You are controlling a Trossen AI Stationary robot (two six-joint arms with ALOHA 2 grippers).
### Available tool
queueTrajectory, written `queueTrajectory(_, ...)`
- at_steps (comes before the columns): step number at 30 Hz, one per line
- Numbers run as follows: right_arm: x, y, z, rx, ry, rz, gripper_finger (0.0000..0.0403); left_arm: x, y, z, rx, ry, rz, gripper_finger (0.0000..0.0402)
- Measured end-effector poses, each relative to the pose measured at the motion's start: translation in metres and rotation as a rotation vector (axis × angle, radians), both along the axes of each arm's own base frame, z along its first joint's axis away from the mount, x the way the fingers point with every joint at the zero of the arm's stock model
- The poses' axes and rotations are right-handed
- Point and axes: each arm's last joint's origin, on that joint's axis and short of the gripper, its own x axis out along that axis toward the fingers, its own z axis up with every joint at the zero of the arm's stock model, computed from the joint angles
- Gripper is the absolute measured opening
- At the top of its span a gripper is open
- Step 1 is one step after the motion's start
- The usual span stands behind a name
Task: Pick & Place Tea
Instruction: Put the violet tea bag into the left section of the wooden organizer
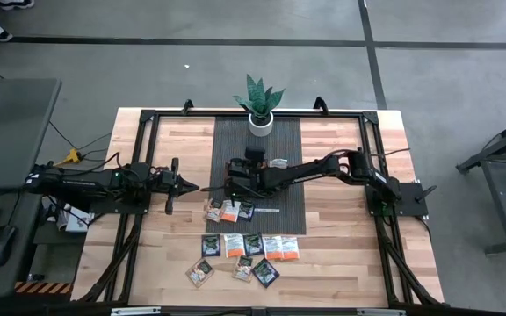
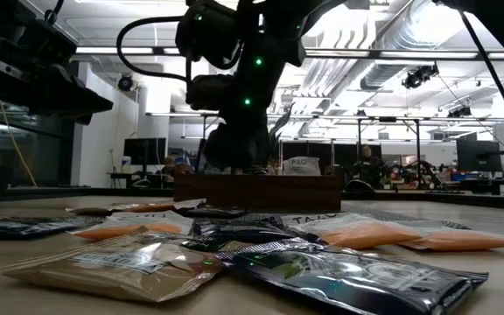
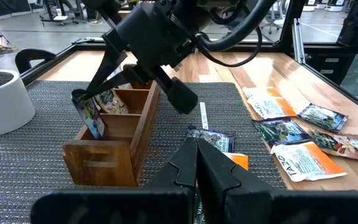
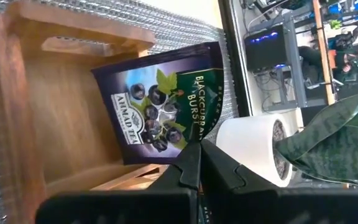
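I have the right gripper [image 3: 95, 93] over the end compartment of the wooden tray [image 3: 114, 146], its jaws pinching the top edge of a dark blackcurrant packet [image 4: 163, 109]. I grip it by that edge so the packet hangs below the jaws, tilted, and can slide edge-first into the narrow slot. Its lower part is already inside the compartment walls; whether it touches the floor I cannot tell. The compartment next to the jaws already has at least one packet standing in it, which is why I go for this end slot.

My left gripper [image 3: 197, 152] waits with its jaws pressed together on nothing, pointing at the tray from the side. Just ahead of those jaws, on the dark mat [image 3: 42, 162], lie a dark packet [image 3: 211, 138] and an orange one [image 3: 236, 162]. The remaining loose tea packets [image 1: 244, 254] lie flat on the bare table [image 1: 341, 263], well apart from both sets of jaws.

The potted plant [image 1: 260, 104] stands behind the tray, close beyond my right jaws, so I judge I should release gently and retreat straight upward.
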Motion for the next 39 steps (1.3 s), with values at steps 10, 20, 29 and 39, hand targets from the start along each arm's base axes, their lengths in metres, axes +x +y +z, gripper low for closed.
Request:
queueTrajectory(10, 0.000, 0.001, -0.002, 0.052, 0.015, 0.028, 0.0037, 0.000, 0.000, 0.000, 0.000, 0.000, 0.000, 0.0001)
queueTrajectory(20, 0.000, 0.001, -0.002, 0.051, 0.044, 0.057, 0.0133, 0.000, 0.000, 0.000, 0.000, 0.000, 0.000, 0.0001)
queueTrajectory(29, 0.000, 0.013, -0.002, 0.046, 0.051, 0.090, 0.0153, 0.000, 0.000, 0.000, 0.000, 0.000, 0.000, 0.0001)
queueTrajectory(39, -0.007, 0.020, 0.017, -0.026, 0.041, 0.063, 0.0154, 0.000, 0.000, 0.000, 0.000, 0.000, 0.000, 0.0001)
